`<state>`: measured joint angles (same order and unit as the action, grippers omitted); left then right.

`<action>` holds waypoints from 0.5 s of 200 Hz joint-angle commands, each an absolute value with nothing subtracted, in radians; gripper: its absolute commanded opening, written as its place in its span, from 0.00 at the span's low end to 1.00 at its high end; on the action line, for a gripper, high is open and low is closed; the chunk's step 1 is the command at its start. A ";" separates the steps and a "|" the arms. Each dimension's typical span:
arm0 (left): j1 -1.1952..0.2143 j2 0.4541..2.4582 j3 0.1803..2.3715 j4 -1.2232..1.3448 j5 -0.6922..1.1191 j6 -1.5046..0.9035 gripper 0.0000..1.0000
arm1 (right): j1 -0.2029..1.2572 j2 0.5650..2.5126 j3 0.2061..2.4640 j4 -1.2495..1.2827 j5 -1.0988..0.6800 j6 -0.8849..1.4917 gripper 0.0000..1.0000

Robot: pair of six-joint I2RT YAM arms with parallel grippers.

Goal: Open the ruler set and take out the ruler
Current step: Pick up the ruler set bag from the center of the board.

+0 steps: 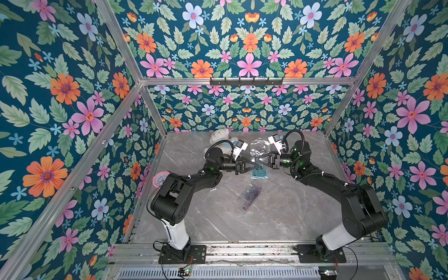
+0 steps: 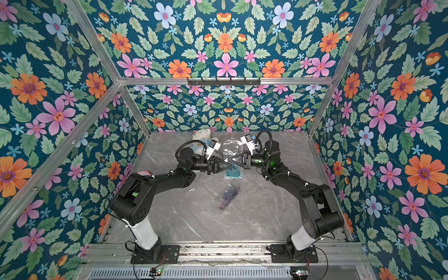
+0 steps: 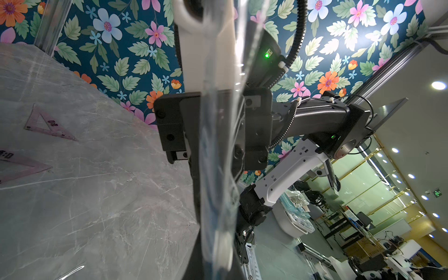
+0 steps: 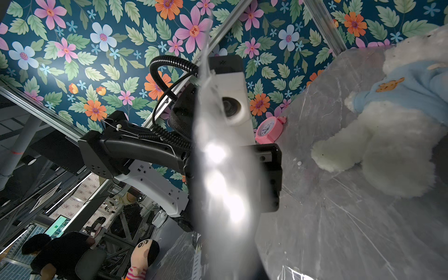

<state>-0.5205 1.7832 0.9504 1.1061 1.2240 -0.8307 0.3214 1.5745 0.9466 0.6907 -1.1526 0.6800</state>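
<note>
Clear pouch (image 1: pixel 260 145), between left gripper (image 1: pixel 255 163), right gripper (image 1: pixel 259 160)

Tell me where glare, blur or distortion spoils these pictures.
Right wrist view: the clear pouch sits too close, blurred, with blown-out white highlights. Left wrist view: the pouch is a soft out-of-focus band, yet the set squares on the table stay legible. Both top views: sharp, evenly lit, frame rails splayed by the wide lens.
</note>
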 commanded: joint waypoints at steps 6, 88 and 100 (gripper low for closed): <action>-0.517 1.772 0.954 1.147 1.170 -0.822 0.04 | 0.325 1.568 0.963 0.682 -1.164 0.695 0.00; -0.520 1.472 0.940 0.414 0.508 -0.182 0.60 | 0.328 1.409 1.085 0.212 -0.782 0.500 0.00; -0.552 1.439 0.939 0.378 0.367 -0.125 0.60 | 0.333 1.397 1.090 0.190 -0.715 0.499 0.00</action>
